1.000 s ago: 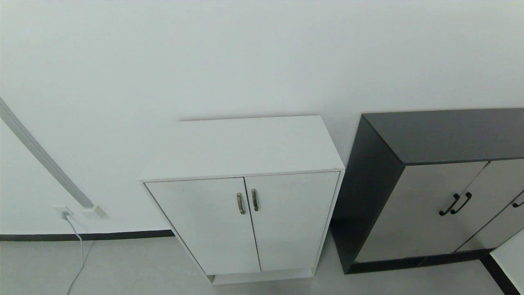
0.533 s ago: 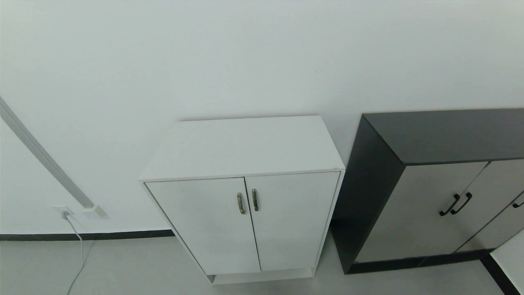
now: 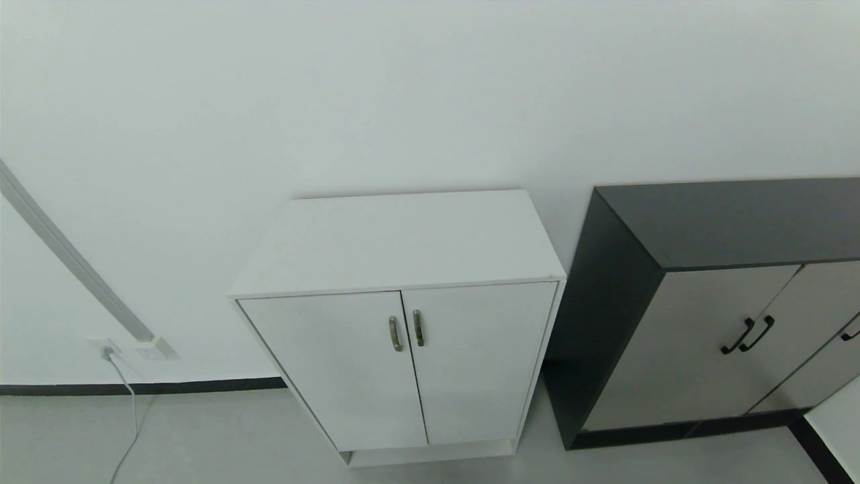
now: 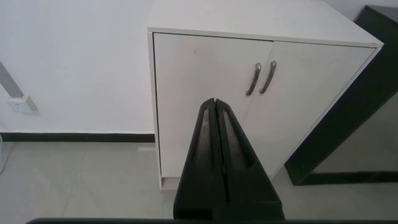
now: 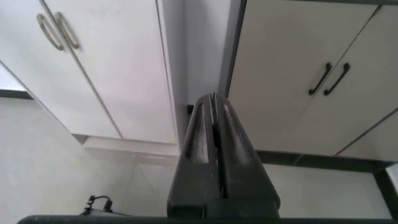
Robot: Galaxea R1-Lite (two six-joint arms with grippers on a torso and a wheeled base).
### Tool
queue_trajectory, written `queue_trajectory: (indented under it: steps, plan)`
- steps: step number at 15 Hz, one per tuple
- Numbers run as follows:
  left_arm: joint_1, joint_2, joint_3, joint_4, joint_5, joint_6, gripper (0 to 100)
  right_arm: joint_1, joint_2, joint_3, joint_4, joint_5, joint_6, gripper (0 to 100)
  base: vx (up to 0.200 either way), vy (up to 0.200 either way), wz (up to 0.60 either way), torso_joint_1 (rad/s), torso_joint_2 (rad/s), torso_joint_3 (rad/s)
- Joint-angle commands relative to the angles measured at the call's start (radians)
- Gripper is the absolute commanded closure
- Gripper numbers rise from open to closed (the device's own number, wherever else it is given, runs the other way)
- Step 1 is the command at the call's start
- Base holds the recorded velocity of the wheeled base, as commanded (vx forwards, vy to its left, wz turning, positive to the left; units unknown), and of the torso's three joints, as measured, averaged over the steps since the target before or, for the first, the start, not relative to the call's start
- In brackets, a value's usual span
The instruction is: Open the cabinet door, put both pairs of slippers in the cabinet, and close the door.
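Ahead, cabinet (image 3: pixel 396 242) shut, handles (image 3: pixel 417 328) upright at mid seam; L gripper (image 4: pixel 215 102) better aligned than R gripper (image 5: pixel 212 98); both jaws closed.

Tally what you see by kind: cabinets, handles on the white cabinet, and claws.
Cabinets: 2, white cabinet and dark cabinet
Handles on the white cabinet: 2, left handle and right handle
Claws: 2, left claw and right claw, both shut
Total: 6
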Motion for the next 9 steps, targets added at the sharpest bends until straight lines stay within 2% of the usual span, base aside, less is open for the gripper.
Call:
queue_trajectory:
  steps: [1, 5, 9]
  plan:
    - [-0.001, 0.001, 0.000, 0.000, 0.000, 0.000, 100, -0.052, -0.018, -0.002, 0.000, 0.001, -0.018, 100, 0.000, 0.000, 0.00, 0.000, 0.00, 0.000]
    - [-0.001, 0.001, 0.000, 0.000, 0.002, 0.000, 100, -0.076, -0.107, 0.000, 0.000, 0.006, -0.013, 100, 0.000, 0.000, 0.00, 0.000, 0.00, 0.000]
    - [0.001, 0.001, 0.000, 0.000, 0.000, 0.000, 100, -0.078, -0.109, 0.000, -0.009, -0.078, 0.114, 100, 0.000, 0.000, 0.00, 0.000, 0.00, 0.000]
